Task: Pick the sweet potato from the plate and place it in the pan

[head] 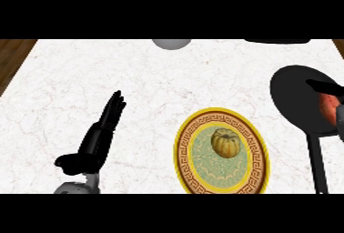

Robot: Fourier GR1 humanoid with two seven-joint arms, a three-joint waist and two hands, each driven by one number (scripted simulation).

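Left hand (pixel 101 136) rests with straight fingers on bare counter (pixel 80 82). Right hand (pixel 329 91), cut off at the frame edge over the pan (pixel 295 95), curls round a reddish sweet potato (pixel 329 110). A yellowish object remains on the plate (pixel 194 177).

A white marble worktop (pixel 80 77) with faint reddish veining fills most of the view. Along its left edge a strip of brown wood-grain floor (pixel 13 57) shows, and a small wedge of the same brown appears at the upper right corner. At the far edge, near the middle, sits a rounded grey object (pixel 170 43), cut off by the top. Further right along that edge lies a flat dark shape (pixel 275 41), too little of it showing to identify.
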